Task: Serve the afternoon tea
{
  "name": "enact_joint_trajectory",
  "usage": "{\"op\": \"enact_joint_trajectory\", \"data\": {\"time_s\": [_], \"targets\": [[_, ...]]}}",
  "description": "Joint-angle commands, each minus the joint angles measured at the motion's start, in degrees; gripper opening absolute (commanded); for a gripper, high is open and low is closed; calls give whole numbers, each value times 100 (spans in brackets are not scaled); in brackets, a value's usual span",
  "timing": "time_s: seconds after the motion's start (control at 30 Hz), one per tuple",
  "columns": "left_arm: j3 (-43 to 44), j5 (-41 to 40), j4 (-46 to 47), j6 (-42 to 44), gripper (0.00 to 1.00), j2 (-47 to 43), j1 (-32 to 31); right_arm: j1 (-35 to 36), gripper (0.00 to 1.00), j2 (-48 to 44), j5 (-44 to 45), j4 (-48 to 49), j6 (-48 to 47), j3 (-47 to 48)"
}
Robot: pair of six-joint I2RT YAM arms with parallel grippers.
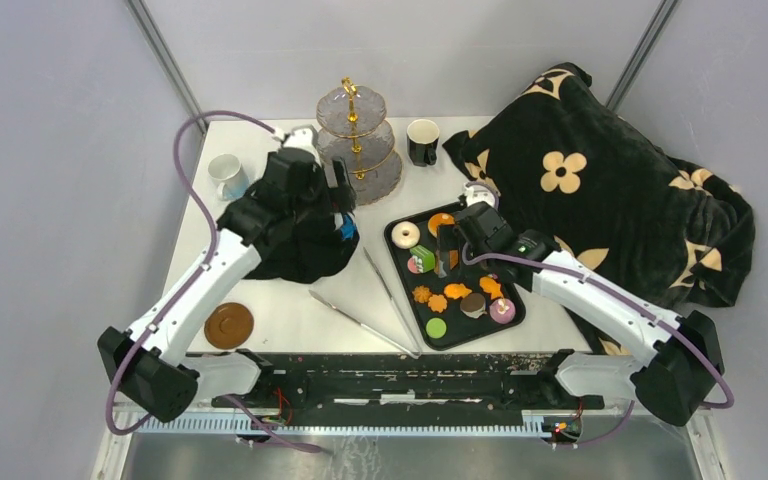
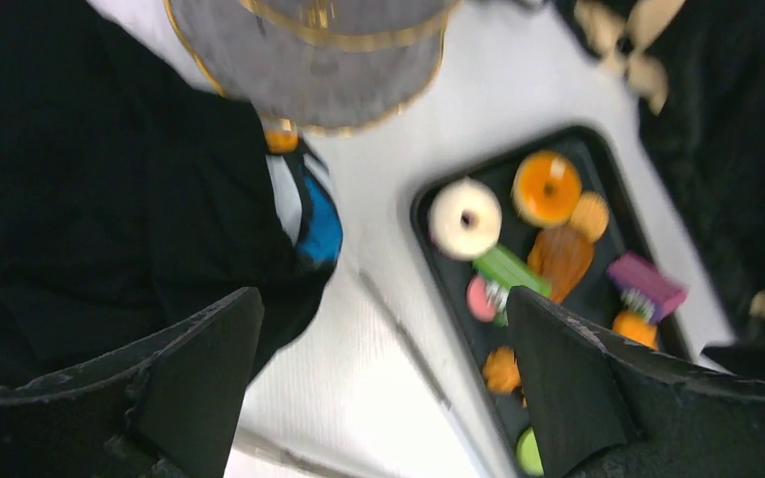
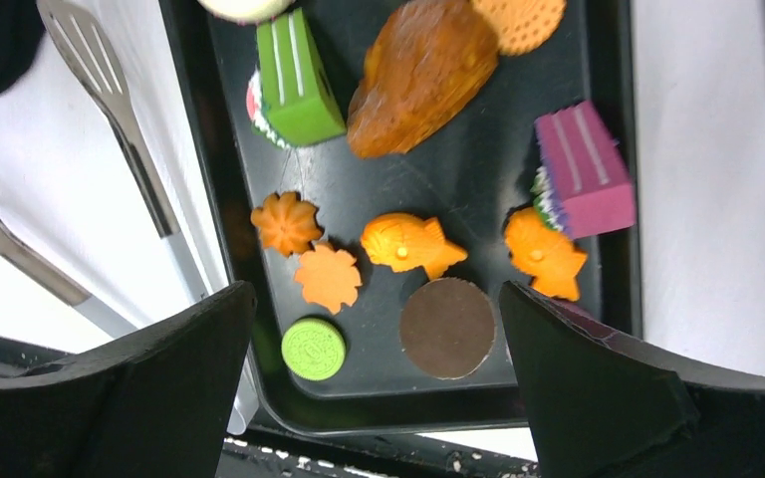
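Observation:
The treats lie on a black tray (image 1: 398,262): a white donut (image 1: 406,235), an orange donut (image 1: 440,222), orange cookies (image 3: 328,278), a green disc (image 3: 313,349), a brown disc (image 3: 448,328), a green block (image 3: 297,90) and a purple cube (image 3: 583,169). My right gripper (image 1: 447,252) hovers over the tray, open and empty (image 3: 374,383). My left gripper (image 1: 341,190) is open and empty (image 2: 383,388), above the table between the tiered stand (image 1: 358,140) and the tray's left edge. The stand's plates look bare.
Metal tongs (image 1: 385,300) lie left of the tray. A black cloth (image 1: 300,250) lies under my left arm. A black mug (image 1: 422,142), a white cup (image 1: 225,175) and a brown saucer (image 1: 229,325) stand around. The flowered black blanket (image 1: 610,190) fills the right side.

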Motion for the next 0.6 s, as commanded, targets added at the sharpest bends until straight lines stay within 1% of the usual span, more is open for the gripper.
{"op": "enact_joint_trajectory", "data": {"time_s": [0.0,0.1,0.23,0.43,0.57], "targets": [[1136,554,30,246,99,351,590,9,100,-356,718,-102,-261,428],[2055,712,-60,344,100,880,940,5,100,-392,780,-217,-238,555],[3311,746,-182,462,99,1936,1194,8,100,-491,830,-280,-144,504],[4860,751,-49,531,100,3147,1213,4,100,-715,838,-329,27,366],[5896,590,-15,549,100,3870,1197,11,99,-659,802,-349,49,368]]}}
